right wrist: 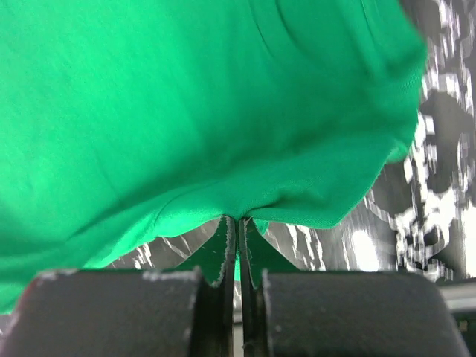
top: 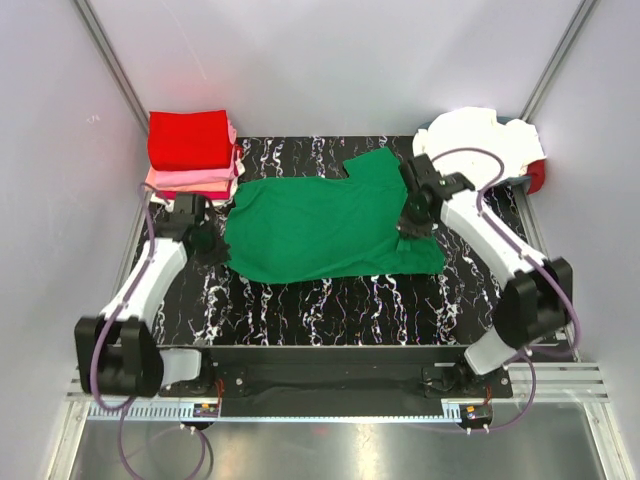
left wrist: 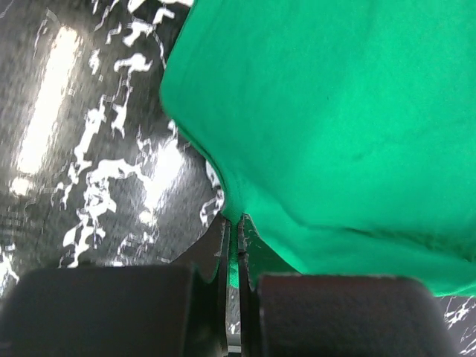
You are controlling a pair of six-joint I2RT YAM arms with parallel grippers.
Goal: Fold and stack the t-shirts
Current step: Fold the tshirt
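The bright green t-shirt [top: 325, 220] lies spread across the middle of the black white-veined mat [top: 330, 300]. My left gripper [top: 213, 243] is shut on its left edge; the left wrist view shows green cloth [left wrist: 342, 126] pinched between the closed jaws [left wrist: 236, 223]. My right gripper [top: 413, 226] is shut on its right edge, with the cloth [right wrist: 186, 111] pinched at the closed tips [right wrist: 238, 222]. A folded stack, a red shirt [top: 188, 138] on pink ones [top: 195, 180], sits at the back left. Loose white and cream shirts [top: 480, 138] are heaped at the back right.
White walls with metal posts enclose the table on three sides. A red item [top: 537, 176] peeks out under the white heap at the right. The arm bases stand at the near edge.
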